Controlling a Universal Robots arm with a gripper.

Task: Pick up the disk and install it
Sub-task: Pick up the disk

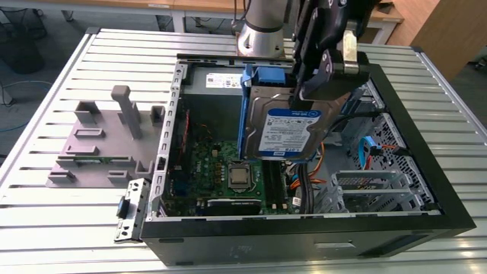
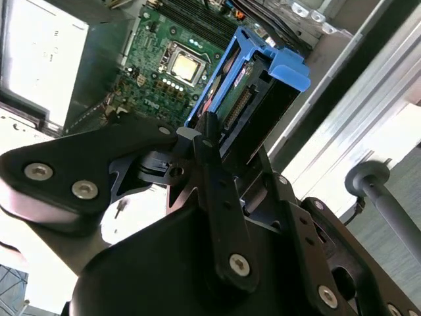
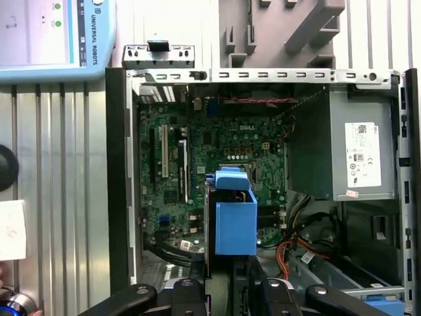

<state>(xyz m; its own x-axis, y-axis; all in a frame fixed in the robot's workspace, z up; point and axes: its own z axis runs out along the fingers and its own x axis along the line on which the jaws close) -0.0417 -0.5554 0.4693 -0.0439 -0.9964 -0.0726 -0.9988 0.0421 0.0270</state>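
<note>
Pincer clamps the disk upright over the open case; exterior view shows its label.

Upper corner of the disk behind the fingers

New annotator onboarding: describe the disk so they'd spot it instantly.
Find the open black computer case on the slatted table. Over its green motherboard the claw holds the disk roughly upright. It is the flat silver slab with a white-and-blue label and blue rails, unlike the larger grey box with a white sticker fixed inside.
</note>
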